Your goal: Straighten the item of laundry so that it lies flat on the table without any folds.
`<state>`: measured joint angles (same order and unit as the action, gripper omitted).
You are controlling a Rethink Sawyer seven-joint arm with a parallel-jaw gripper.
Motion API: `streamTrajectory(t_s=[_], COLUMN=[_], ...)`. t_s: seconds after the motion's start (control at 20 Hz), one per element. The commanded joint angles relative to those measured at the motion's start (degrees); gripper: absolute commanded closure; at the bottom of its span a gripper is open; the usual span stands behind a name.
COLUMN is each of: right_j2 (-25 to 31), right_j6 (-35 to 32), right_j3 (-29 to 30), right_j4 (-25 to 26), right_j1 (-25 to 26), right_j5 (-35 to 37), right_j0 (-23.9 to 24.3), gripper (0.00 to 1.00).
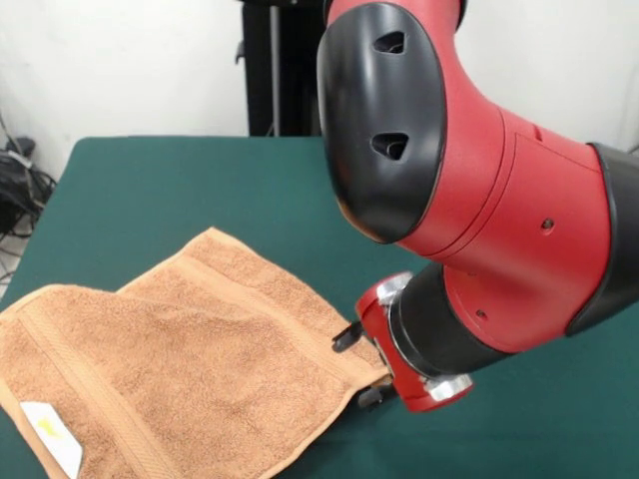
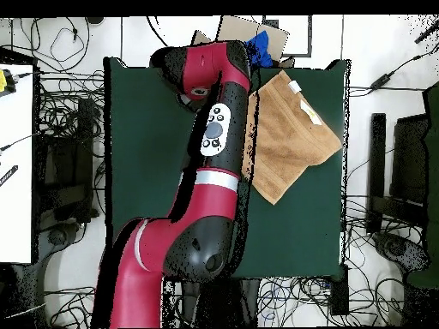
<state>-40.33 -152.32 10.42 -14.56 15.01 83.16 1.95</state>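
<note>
The peach terry towel (image 1: 190, 369) is spread on the green worktop (image 1: 180, 190), near-left side. Its right corner is close to the open pincer (image 1: 365, 367). Soft, light, floppy stuff, probably best gripped at corners.

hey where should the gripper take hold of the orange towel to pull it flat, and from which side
Judging by the front view, the towel lies with a layer folded over diagonally. Its hemmed edge beside the gripper looks best: thin and low on the table, so come in low from the arm's side and draw outward.
</note>
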Motion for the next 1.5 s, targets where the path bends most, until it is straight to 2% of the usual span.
streamTrajectory(t_s=[0.05,0.4,0.55,0.6,0.8,1.0,1.2,1.5], right_j2=[-0.69,0.79,0.93,1.36,0.32,-0.29,-2.18,-2.29], right_j6=[3.02,5.78,3.60,0.65,-3.51,-4.38,-7.41,-9.92], right_j3=[2.96,6.56,6.84,7.41,3.79,2.71,-2.21,-4.24], right_j4=[1.54,3.83,3.87,3.98,3.23,2.96,0.40,-0.79], right_j1=[0.31,-1.35,-1.11,-0.84,1.61,2.33,4.97,6.42], right_j5=[5.01,3.66,2.29,-0.17,-1.79,-1.32,0.81,0.62], right_j0=[0.60,-0.37,-0.65,-0.96,-0.29,0.06,1.54,2.25], gripper=[0.00,0.00,0.00,0.00,0.00,0.00,0.00,0.00])
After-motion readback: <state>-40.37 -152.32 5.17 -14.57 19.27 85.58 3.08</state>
